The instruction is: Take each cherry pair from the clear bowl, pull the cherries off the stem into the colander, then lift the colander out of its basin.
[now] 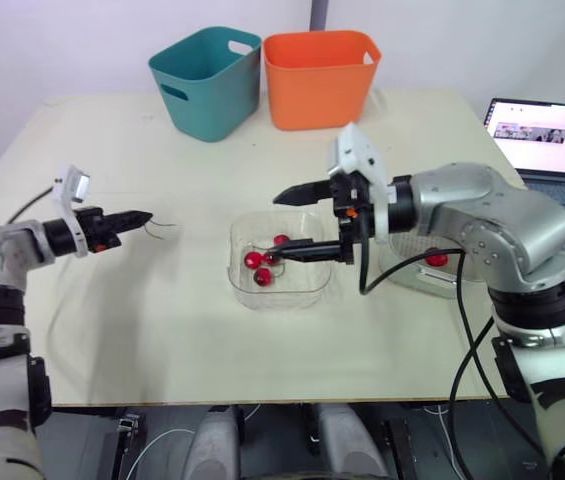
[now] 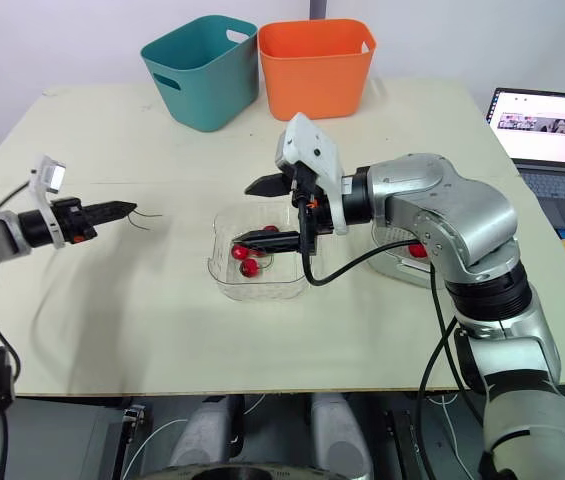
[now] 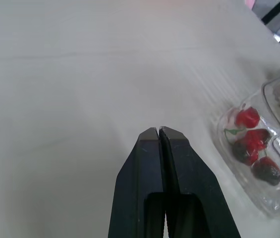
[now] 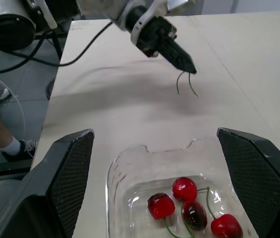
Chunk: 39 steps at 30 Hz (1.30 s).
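Right arm reaches in from the table's right edge, elbow bent, forearm lying across toward the middle, and the right gripper [image 1: 274,226] hangs over the clear bowl [image 1: 252,300] with its fingers spread wide, one high, one dipping to the bowl's rim. The bowl sits mid-table, a little toward the near edge, cherries [image 4: 184,188] inside. Over on the left, the left arm stretches in from the left edge, held low and level, left gripper [image 1: 143,217] pressed together and pinching a bare green stem [image 4: 185,82] that dangles from its tip above open table [image 1: 162,320]. Plenty of bare surface between the two grippers and all along the near edge. Far edge carries a teal bin [image 1: 207,85] and an orange bin [image 1: 320,78] side by side; a laptop [image 1: 547,135] sits off the right edge. The colander [image 1: 440,283] lies just right of the bowl, half hidden under the right forearm, one red cherry [image 1: 436,259] in it; colander and basin cannot be told apart there. The right wrist view counts four cherries, green stems among them; the left wrist view confirms no gap between those left fingers.
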Motion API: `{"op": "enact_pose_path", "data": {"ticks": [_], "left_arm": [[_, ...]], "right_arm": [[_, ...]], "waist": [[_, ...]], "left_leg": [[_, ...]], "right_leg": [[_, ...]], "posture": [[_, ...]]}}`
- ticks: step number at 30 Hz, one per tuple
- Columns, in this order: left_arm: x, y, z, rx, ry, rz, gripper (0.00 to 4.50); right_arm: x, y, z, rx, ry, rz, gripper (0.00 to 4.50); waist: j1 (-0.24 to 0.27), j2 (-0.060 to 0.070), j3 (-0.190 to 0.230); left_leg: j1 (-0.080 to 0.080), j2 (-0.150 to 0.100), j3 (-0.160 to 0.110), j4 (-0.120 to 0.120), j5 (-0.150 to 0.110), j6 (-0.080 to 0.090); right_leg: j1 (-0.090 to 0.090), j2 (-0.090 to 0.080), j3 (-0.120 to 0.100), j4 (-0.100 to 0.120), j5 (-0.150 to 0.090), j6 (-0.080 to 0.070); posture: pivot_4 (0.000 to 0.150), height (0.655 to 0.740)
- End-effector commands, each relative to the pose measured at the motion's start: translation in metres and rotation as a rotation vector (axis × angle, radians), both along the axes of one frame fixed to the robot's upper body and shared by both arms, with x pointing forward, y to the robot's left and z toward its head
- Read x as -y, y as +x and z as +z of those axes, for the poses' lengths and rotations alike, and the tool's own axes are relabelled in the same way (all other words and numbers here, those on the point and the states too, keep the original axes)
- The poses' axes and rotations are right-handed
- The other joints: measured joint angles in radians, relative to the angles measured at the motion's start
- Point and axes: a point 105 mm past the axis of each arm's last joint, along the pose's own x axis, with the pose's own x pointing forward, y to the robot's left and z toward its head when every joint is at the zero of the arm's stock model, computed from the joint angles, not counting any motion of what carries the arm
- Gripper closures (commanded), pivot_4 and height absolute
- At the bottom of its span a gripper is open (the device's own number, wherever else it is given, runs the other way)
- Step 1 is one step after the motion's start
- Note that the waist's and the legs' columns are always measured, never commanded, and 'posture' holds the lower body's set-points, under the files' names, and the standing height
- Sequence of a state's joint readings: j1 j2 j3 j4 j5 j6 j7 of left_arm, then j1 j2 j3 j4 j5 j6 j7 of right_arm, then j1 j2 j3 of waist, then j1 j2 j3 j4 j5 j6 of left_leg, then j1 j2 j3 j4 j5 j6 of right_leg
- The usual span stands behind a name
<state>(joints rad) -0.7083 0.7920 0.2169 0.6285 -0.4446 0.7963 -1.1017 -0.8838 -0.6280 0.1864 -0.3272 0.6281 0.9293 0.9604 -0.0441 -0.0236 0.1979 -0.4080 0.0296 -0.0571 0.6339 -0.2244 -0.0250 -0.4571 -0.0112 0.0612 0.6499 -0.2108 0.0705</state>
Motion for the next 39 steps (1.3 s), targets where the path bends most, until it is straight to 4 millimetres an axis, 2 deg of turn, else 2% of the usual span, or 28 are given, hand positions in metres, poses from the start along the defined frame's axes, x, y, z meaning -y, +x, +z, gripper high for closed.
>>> {"op": "enact_pose_path", "data": {"ticks": [1, 2, 5, 7, 12, 15, 18, 20, 22, 25, 27, 30, 34, 39], "left_arm": [[-0.008, 0.006, 0.008, 0.034, -0.017, 0.044, 4.50], [-0.009, 0.007, 0.006, 0.029, -0.017, 0.051, 4.04], [-0.013, 0.009, 0.005, 0.020, -0.029, 0.073, 3.20], [-0.018, 0.008, 0.006, 0.021, -0.031, 0.086, 2.44], [-0.039, 0.001, 0.021, 0.071, 0.051, 0.117, 0.73], [-0.051, -0.008, 0.031, 0.134, 0.210, 0.100, 0.73], [-0.050, -0.014, 0.059, 0.244, 0.287, 0.071, 0.73], [-0.038, -0.020, 0.078, 0.311, 0.309, 0.022, 0.73], [-0.019, -0.029, 0.091, 0.372, 0.331, -0.044, 0.73], [0.014, -0.045, 0.106, 0.446, 0.344, -0.142, 0.14], [0.030, -0.053, 0.108, 0.464, 0.348, -0.188, 0.00], [0.041, -0.060, 0.108, 0.474, 0.345, -0.216, 0.00], [0.035, -0.058, 0.105, 0.474, 0.345, -0.195, 0.00], [0.026, -0.053, 0.102, 0.478, 0.356, -0.164, 0.00]], "right_arm": [[0.002, 0.000, 0.012, 0.050, 0.019, -0.006, 0.23], [0.003, 0.001, 0.012, 0.049, 0.018, -0.009, 0.18], [0.005, 0.002, 0.012, 0.049, 0.015, -0.019, 0.18], [0.007, 0.003, 0.012, 0.050, 0.012, -0.028, 0.18], [0.015, 0.007, 0.011, 0.053, 0.002, -0.058, 0.18], [0.022, 0.011, 0.013, 0.055, 0.001, -0.083, 0.18], [0.034, 0.016, 0.020, 0.038, 0.026, -0.122, 0.18], [0.046, 0.020, 0.027, 0.021, 0.053, -0.157, 0.18], [0.067, 0.026, 0.032, 0.008, 0.074, -0.226, 0.18], [0.104, 0.035, 0.035, 0.002, 0.085, -0.363, 0.18], [0.128, 0.039, 0.034, -0.004, 0.084, -0.445, 0.09], [0.159, 0.041, 0.031, -0.018, 0.085, -0.538, 0.09], [0.193, 0.041, 0.038, 0.003, 0.106, -0.646, 0.09], [0.209, 0.041, 0.047, 0.035, 0.118, -0.695, 0.09]], "waist": [[0.000, 0.000, 0.000], [-0.001, 0.000, 0.000], [-0.002, 0.000, 0.000], [-0.001, 0.000, 0.000], [-0.003, 0.000, 0.000], [-0.005, 0.000, 0.000], [0.001, 0.000, 0.000], [0.006, 0.000, 0.000], [0.009, 0.000, 0.000], [0.008, 0.000, 0.000], [0.005, 0.000, 0.000], [-0.002, 0.000, 0.000], [-0.016, 0.000, 0.000], [-0.026, 0.000, 0.000]], "left_leg": [[0.000, 0.000, 0.000, 0.000, 0.000, 0.000], [0.000, 0.000, 0.000, 0.000, 0.000, 0.000], [0.000, 0.000, 0.000, 0.000, 0.000, 0.000], [0.000, 0.000, 0.000, 0.000, 0.000, 0.000], [0.000, 0.000, 0.000, -0.001, 0.000, 0.000], [0.000, 0.000, 0.000, -0.001, 0.000, 0.000], [0.000, 0.000, 0.000, -0.001, 0.000, 0.000], [0.000, 0.000, 0.000, -0.001, 0.000, 0.000], [-0.001, 0.000, 0.000, -0.001, 0.000, 0.000], [-0.001, 0.000, 0.001, -0.001, 0.000, 0.000], [-0.001, 0.000, 0.001, -0.001, 0.000, 0.000], [0.000, 0.000, 0.001, -0.001, 0.000, 0.000], [0.002, 0.000, 0.002, -0.002, 0.000, 0.000], [0.002, 0.000, 0.002, -0.002, 0.000, 0.000]], "right_leg": [[0.000, 0.000, 0.000, 0.000, 0.000, 0.000], [0.000, 0.000, 0.000, 0.000, 0.000, 0.000], [0.000, 0.000, 0.000, 0.000, 0.000, 0.000], [0.000, 0.000, 0.000, 0.000, 0.000, 0.000], [-0.001, 0.000, 0.000, 0.000, 0.000, 0.000], [-0.001, 0.000, 0.000, 0.000, 0.000, 0.000], [-0.001, 0.000, 0.000, 0.000, 0.000, -0.001], [0.000, 0.000, 0.000, 0.000, 0.000, 0.000], [0.000, -0.001, 0.000, -0.002, 0.000, 0.000], [0.000, -0.002, 0.000, -0.003, 0.000, 0.000], [0.000, -0.002, 0.000, -0.003, 0.000, 0.000], [0.001, -0.001, 0.000, -0.002, 0.000, 0.000], [0.000, 0.001, 0.002, -0.001, -0.001, 0.001], [0.000, 0.001, 0.002, -0.001, -0.001, 0.000]], "posture": [[0.150, 0.7400], [0.150, 0.7400], [0.150, 0.7400], [0.150, 0.7400], [0.150, 0.7400], [0.150, 0.7400], [0.150, 0.7400], [0.150, 0.7400], [0.150, 0.7400], [0.150, 0.7400], [0.150, 0.7400], [0.150, 0.7400], [0.150, 0.7400], [0.150, 0.7400]]}}
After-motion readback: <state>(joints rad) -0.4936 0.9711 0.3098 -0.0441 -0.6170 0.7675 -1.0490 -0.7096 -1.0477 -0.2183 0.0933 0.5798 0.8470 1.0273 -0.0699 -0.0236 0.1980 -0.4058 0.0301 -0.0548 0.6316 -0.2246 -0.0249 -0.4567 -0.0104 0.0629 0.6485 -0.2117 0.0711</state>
